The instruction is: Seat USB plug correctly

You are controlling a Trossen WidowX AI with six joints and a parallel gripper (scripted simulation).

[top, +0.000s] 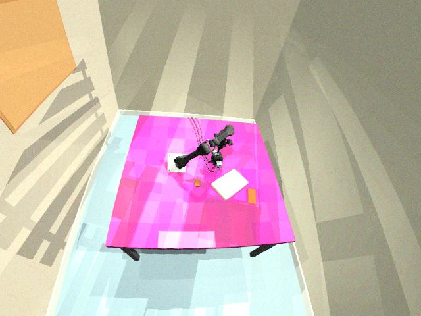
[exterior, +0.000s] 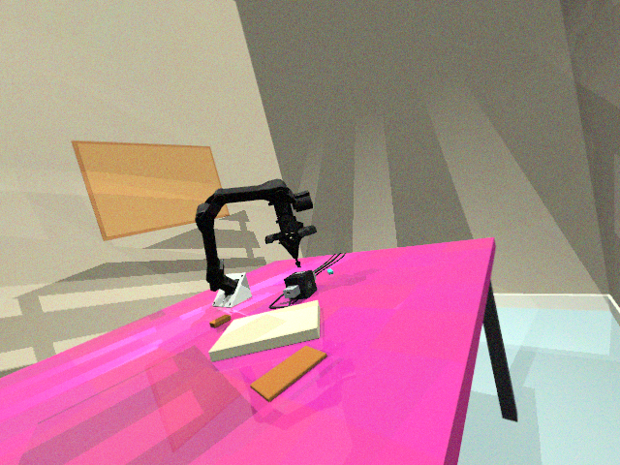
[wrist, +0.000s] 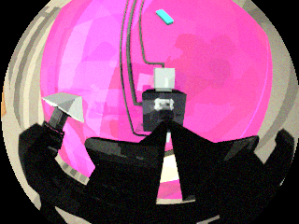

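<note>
With the tool (exterior: 297,262) clenched empty above the cube (exterior: 300,284), the plug is still in, so next comes extraction, then a half-turn and straight reinsertion.

A pink surface (exterior: 400,320) is seen carrying a power cube (exterior: 300,284) below the jaws, a white slab (exterior: 264,330), two orange blocks beyond.

USB plug (exterior: 297,263) small, still in the cube below the gripper (exterior: 297,261).
</note>
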